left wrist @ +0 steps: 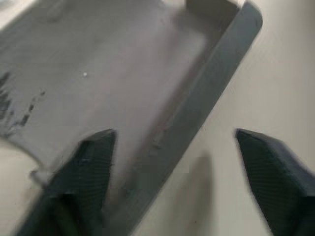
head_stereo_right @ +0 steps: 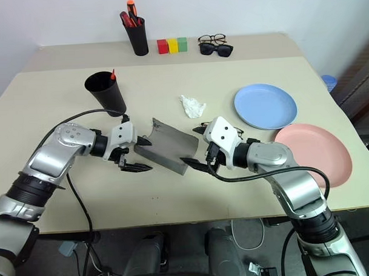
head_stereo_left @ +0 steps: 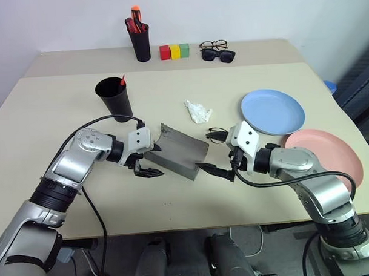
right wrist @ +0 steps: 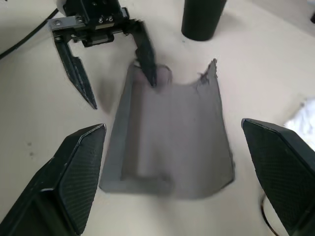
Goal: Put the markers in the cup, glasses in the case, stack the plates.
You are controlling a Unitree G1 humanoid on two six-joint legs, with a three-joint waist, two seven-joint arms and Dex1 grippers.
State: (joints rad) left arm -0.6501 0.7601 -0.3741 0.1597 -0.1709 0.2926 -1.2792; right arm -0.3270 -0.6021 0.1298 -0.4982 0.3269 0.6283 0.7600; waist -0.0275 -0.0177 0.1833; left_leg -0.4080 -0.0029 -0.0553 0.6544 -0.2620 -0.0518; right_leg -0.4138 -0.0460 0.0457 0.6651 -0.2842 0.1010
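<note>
The grey case point(head_stereo_left: 179, 151) lies open in the middle of the table. My left gripper point(head_stereo_left: 158, 161) is open at its left end, one finger inside the case and one outside its near wall point(left wrist: 197, 93). My right gripper point(right wrist: 172, 128) is open at the case's right end, pointing along it. The thin wire glasses point(head_stereo_left: 216, 135) lie just behind my right gripper, partly hidden. The black cup point(head_stereo_left: 114, 98) stands at the back left with a marker's red tip point(head_stereo_left: 122, 79) sticking out. The blue plate point(head_stereo_left: 272, 110) and pink plate point(head_stereo_left: 330, 148) lie side by side on the right.
A crumpled white tissue point(head_stereo_left: 198, 111) lies behind the case. On the rear table stand a black pen pot point(head_stereo_left: 140, 44) with red and orange pens, three coloured blocks point(head_stereo_left: 174, 51), another thin pair of spectacles point(head_stereo_left: 213, 45) and dark sunglasses point(head_stereo_left: 218, 55).
</note>
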